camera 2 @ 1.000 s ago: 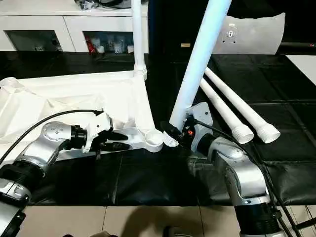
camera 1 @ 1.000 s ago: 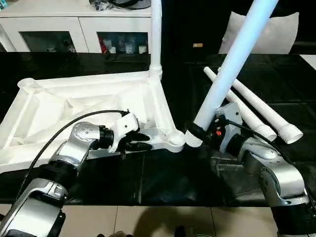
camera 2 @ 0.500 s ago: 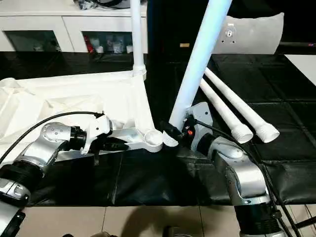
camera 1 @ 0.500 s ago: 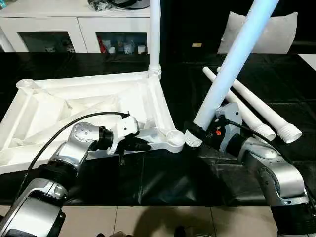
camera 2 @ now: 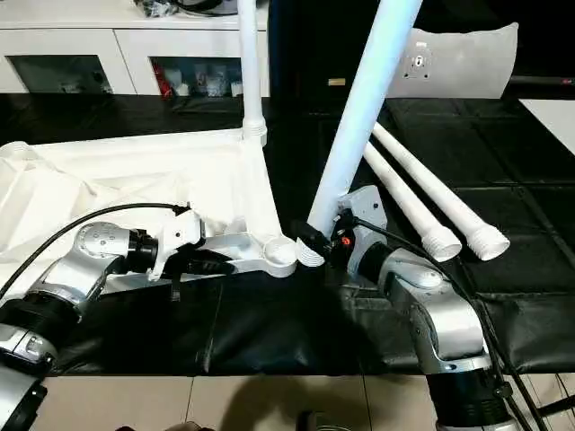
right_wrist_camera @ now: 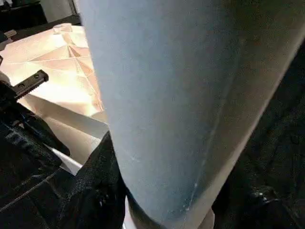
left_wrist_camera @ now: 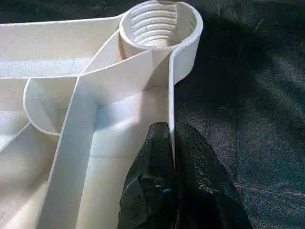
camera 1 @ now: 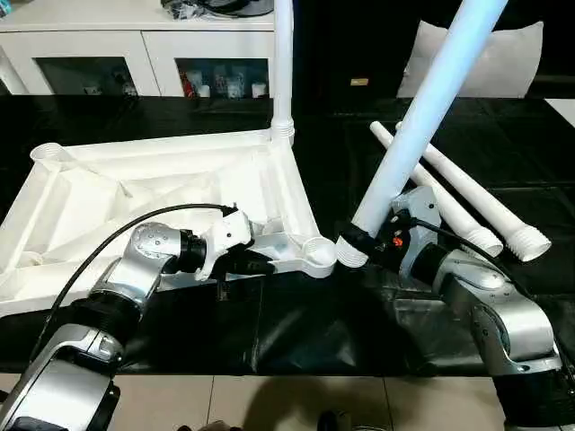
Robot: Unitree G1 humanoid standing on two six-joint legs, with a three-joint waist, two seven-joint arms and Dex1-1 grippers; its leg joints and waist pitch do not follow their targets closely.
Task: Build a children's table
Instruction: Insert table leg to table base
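Note:
The children's table top (camera 1: 135,193) lies upside down on the black mat, ribs up. One white leg (camera 1: 283,72) stands upright in its far right corner socket. My left gripper (camera 1: 258,263) is shut on the thin near rim wall (left_wrist_camera: 170,119), just left of the empty near right socket (camera 1: 316,251), whose thread shows in the left wrist view (left_wrist_camera: 157,26). My right gripper (camera 1: 364,238) is shut on a second leg (camera 1: 422,117). That leg tilts up to the right, with its threaded end (camera 1: 352,256) right beside the socket. The leg (right_wrist_camera: 181,95) fills most of the right wrist view.
Two loose legs (camera 1: 446,192) (camera 1: 485,197) lie side by side on the mat beyond my right arm. White cabinets (camera 1: 135,54) stand behind the table top. A grey panel stands at the back right. A pale floor strip (camera 1: 269,400) runs along the mat's near edge.
My left gripper's fingers have closed onto the table top's near rim. The right arm and its tilted leg have held still.

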